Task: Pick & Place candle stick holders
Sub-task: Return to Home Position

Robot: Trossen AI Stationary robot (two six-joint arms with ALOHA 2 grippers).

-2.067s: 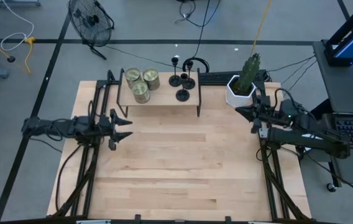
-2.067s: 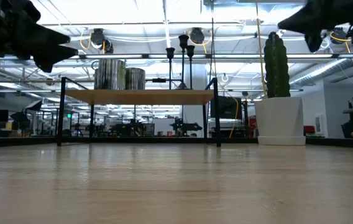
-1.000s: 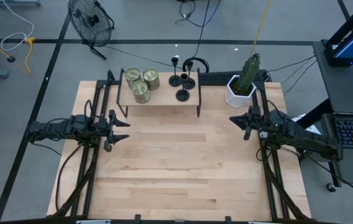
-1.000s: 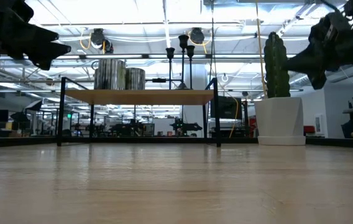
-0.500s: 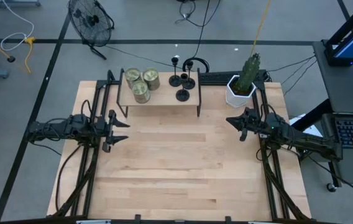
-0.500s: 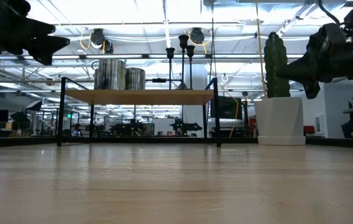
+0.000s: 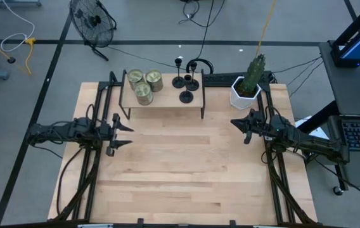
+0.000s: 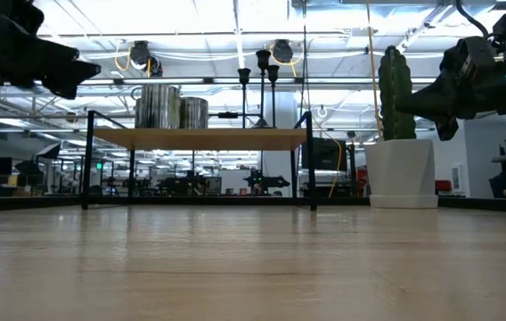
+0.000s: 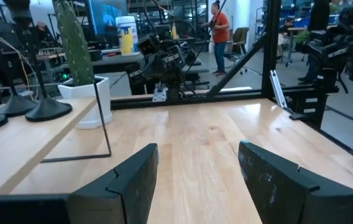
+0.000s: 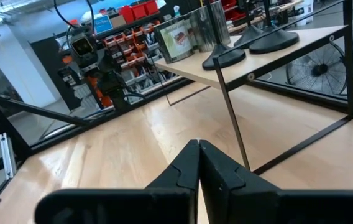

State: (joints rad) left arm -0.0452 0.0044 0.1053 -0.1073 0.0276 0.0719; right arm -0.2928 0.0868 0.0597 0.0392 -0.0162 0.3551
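Well off at the table's (image 7: pixel 180 171) left edge, the left gripper (image 7: pixel 127 135) hangs above the wood with nothing in it. Its fingers (image 9: pixel 133 180) are spread wide in the left wrist view and point across the table toward the other arm.

At the back edge stands the shelf (image 7: pixel 164 98), a wooden top on thin black legs. Three jars (image 7: pixel 143 94) are clustered on its left part. The three holders (image 7: pixel 186 96) stand upright on its right part, close together and apart from the jars. Two are toward the back and one is nearer the front edge. In the low view their stems and cups rise above the shelf top.

Right of the shelf, at the table's back right corner, sits the white pot (image 7: pixel 237 96) with its cactus (image 7: pixel 255 71).

In front of the pot, near the right edge, the right gripper (image 7: pixel 236 123) hangs above the table. Its fingers (image 10: pixel 189 168) are pressed together on nothing and aim toward the shelf.
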